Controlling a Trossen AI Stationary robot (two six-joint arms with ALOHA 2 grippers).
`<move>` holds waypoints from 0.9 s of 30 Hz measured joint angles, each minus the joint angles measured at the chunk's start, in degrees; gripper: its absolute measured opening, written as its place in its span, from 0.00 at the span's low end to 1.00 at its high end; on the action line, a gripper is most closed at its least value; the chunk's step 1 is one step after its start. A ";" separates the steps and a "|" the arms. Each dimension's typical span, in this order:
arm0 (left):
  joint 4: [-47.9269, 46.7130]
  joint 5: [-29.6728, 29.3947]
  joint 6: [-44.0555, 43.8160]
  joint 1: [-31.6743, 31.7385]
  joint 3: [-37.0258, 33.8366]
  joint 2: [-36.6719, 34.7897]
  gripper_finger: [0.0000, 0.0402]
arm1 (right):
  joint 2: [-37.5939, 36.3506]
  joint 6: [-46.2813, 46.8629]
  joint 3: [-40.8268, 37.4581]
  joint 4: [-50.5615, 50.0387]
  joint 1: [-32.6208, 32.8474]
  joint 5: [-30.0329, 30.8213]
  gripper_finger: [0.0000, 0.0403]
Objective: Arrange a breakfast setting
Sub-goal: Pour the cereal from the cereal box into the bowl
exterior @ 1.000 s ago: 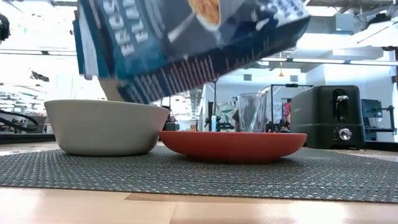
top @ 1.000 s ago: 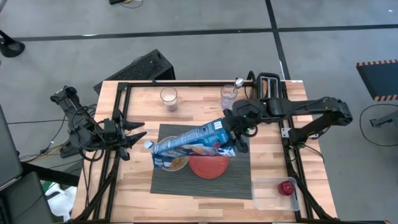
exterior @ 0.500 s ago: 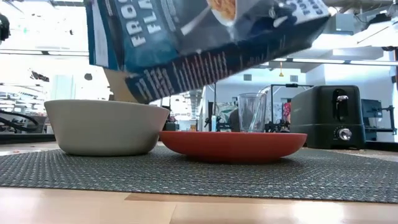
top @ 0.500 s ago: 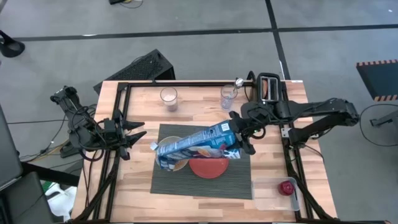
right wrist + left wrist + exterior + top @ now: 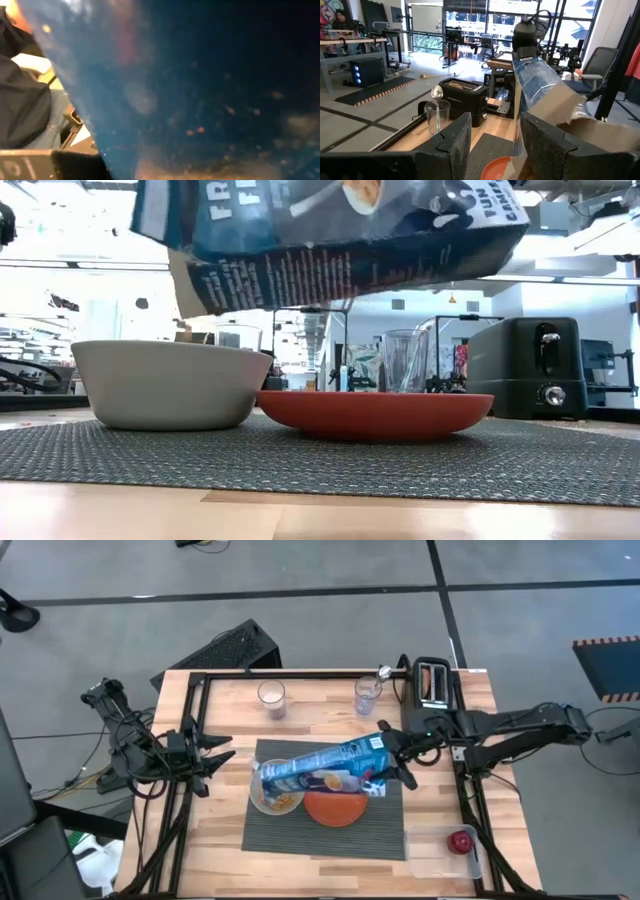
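Note:
A blue cereal box (image 5: 320, 762) hangs nearly level above the dark grey placemat (image 5: 380, 830), its torn open end (image 5: 262, 772) over the pale grey bowl (image 5: 275, 798), which holds cereal. The red-orange plate (image 5: 335, 808) rests on the mat beside the bowl. My right gripper (image 5: 392, 755) is shut on the box. My left gripper (image 5: 222, 760) is open and empty at the table's left edge. The box also shows in the low view (image 5: 330, 240) above the bowl (image 5: 170, 385) and the plate (image 5: 375, 415). My right gripper holds the cereal box by its closed bottom end (image 5: 376, 754), pinched between the two fingers. The fingers come level from the table's right side. The box is lifted clear of the bowl and plate, lying almost level with its open end toward the table's left.
A glass of milk (image 5: 270, 697) and a glass holding the metal spoon (image 5: 368, 695) stand at the far edge, beside the black toaster (image 5: 433, 683). A clear tray (image 5: 440, 848) at the near right holds the small red round item (image 5: 461, 840).
My right gripper has drawn back toward the table's right edge with the cereal box. The box has tipped up from a downward slant to nearly level, and its open end has risen away from the bowl's rim.

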 joint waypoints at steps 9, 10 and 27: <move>0.10 -0.10 -0.54 0.00 -0.02 0.01 0.39 | -5.44 1.22 -10.63 10.22 0.02 -0.12 0.70; 0.09 -0.12 -0.54 0.02 -0.02 0.02 0.39 | -5.78 1.31 -11.47 11.22 0.02 -0.08 0.70; 0.68 1.94 -2.90 1.50 -0.02 1.77 0.39 | -7.36 -0.22 -23.52 30.55 0.07 -0.94 0.70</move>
